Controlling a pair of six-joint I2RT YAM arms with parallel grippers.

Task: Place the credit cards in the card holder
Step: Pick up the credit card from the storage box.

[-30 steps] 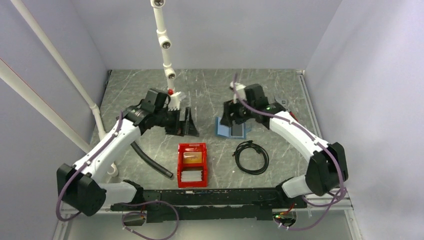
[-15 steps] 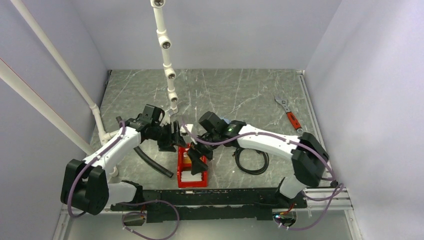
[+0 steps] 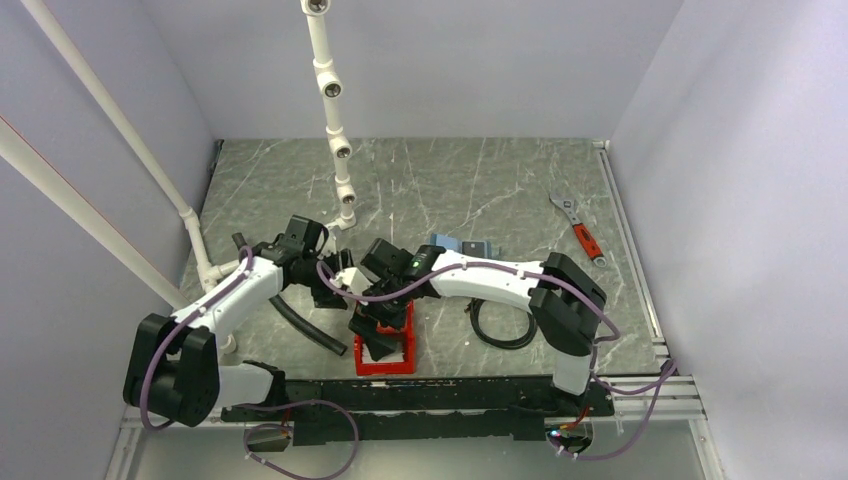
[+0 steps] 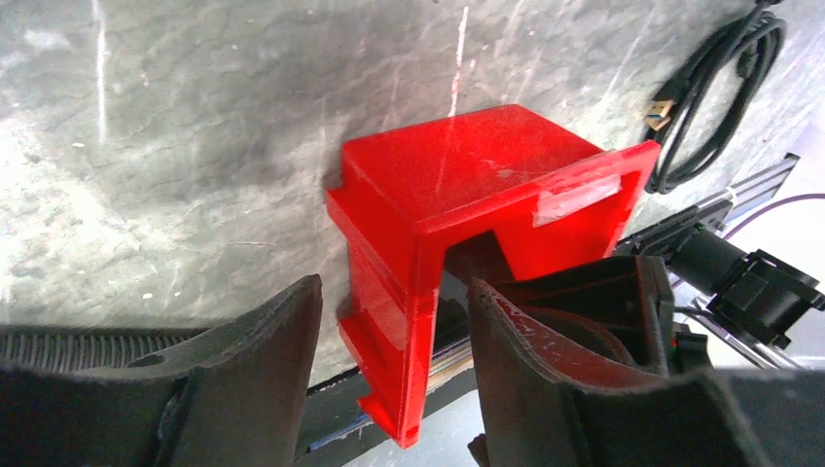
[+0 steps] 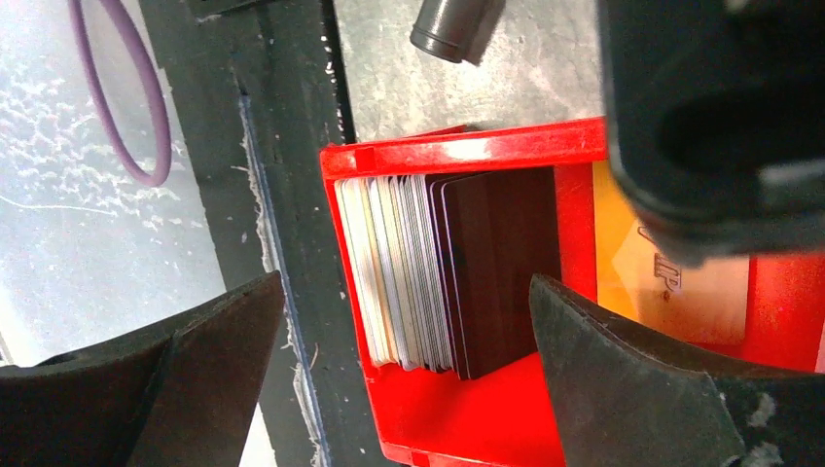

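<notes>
The credit cards stand on edge as a whitish stack (image 5: 399, 272) with a dark card (image 5: 501, 263) in front, inside the red bin (image 5: 467, 151). The orange-gold card (image 5: 671, 282) lies in the bin's other compartment. My right gripper (image 5: 409, 389) is open above the stack, its fingers wide on either side, touching nothing. In the top view it (image 3: 375, 335) covers the bin (image 3: 400, 362). My left gripper (image 4: 394, 370) is open, with the bin's wall (image 4: 409, 282) between its fingers. The blue card holder (image 3: 458, 246) lies on the table behind the right arm.
A coiled black cable (image 3: 505, 320) lies right of the bin, also in the left wrist view (image 4: 710, 97). A black hose (image 3: 305, 325) lies left of the bin. A red-handled wrench (image 3: 578, 232) is at far right. A white pipe (image 3: 335, 120) rises at the back.
My right arm has swung from the card holder to over the red bin's card stack. My left gripper has come down to the bin's far end. The card holder is still partly covered.
</notes>
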